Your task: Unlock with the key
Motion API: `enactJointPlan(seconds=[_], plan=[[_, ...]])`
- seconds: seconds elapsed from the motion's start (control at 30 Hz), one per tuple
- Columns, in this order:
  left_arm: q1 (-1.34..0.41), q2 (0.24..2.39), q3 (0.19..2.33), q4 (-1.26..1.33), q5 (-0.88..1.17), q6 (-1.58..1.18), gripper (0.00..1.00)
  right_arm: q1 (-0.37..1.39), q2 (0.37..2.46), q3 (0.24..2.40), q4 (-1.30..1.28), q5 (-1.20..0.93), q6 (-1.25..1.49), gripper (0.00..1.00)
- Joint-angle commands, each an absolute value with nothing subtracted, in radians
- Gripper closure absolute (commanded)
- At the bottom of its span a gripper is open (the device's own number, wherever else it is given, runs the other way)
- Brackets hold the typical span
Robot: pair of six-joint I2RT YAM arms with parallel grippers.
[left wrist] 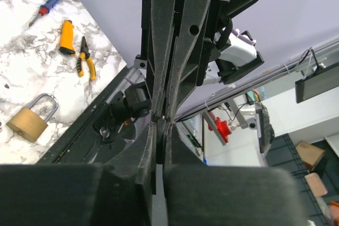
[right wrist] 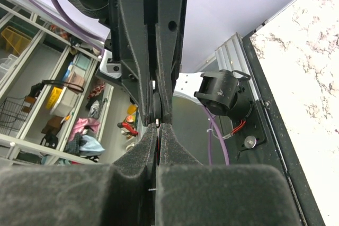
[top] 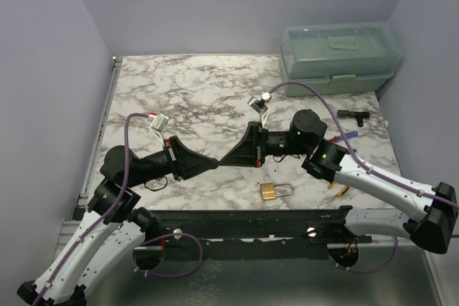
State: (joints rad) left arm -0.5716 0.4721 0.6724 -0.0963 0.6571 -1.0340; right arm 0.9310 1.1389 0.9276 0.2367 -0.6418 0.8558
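The two arms are meeting tip to tip above the middle of the marble bench (top: 201, 84). The left claw (top: 216, 165) is reaching in from the left edge side and the right claw (top: 223, 163) from the right, with their fingertips touching or nearly touching.

The right claw is pressing its fingers fully together. The left claw is showing only a thin slit between its fingers (left wrist: 185, 183), and it is not possible to tell whether they are gripping anything. A tiny glint is sitting where the four tips meet, too small to identify, so the key cannot be made out.

The brass padlock (top: 275, 190) is lying flat near the near edge, right of the middle, with its shackle pointing toward the right edge.

Pliers (left wrist: 85, 59), an orange knife (left wrist: 67, 30) and a small screwdriver (left wrist: 45, 8) are lying by the right edge. A pale green toolbox (top: 338, 50) is sitting in the far right corner.
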Motion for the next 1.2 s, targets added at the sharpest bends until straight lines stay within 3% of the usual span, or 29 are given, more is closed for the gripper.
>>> enactJointPlan(seconds=[0.0, 0.07, 0.17, 0.23, 0.27, 0.33, 0.53, 0.77, 1.17], plan=[[-0.578, 0.465, 0.687, -0.086, 0.668, -1.033, 1.0, 0.934, 1.16, 0.96, 0.221, -0.638, 0.843, 1.0], [-0.578, 0.457, 0.689, -0.11, 0.637, -1.025, 1.0, 0.934, 1.17, 0.979, 0.186, -0.63, 0.834, 0.9], [-0.577, 0.434, 0.708, -0.217, 0.522, -0.981, 1.0, 0.934, 1.181, 1.042, -0.009, -0.473, 0.777, 0.44], [-0.577, 0.433, 0.734, -0.318, 0.422, -0.953, 1.0, 0.933, 1.185, 1.083, -0.164, -0.297, 0.75, 0.21], [-0.578, 0.443, 0.75, -0.374, 0.385, -0.933, 1.0, 0.933, 1.188, 1.102, -0.226, -0.211, 0.747, 0.12], [-0.577, 0.471, 0.79, -0.453, 0.338, -0.899, 1.0, 0.933, 1.199, 1.135, -0.371, -0.037, 0.762, 0.05], [-0.577, 0.53, 0.868, -0.589, 0.187, -0.801, 1.0, 0.933, 1.316, 1.202, -0.663, 0.362, 0.907, 0.0], [-0.577, 0.517, 0.841, -0.629, 0.074, -0.708, 1.0, 0.931, 1.77, 1.48, -1.06, 0.462, 1.01, 0.0], [-0.577, 0.462, 0.795, -0.628, 0.008, -0.619, 1.0, 0.841, 1.998, 1.53, -0.939, 0.332, 0.875, 0.0]])
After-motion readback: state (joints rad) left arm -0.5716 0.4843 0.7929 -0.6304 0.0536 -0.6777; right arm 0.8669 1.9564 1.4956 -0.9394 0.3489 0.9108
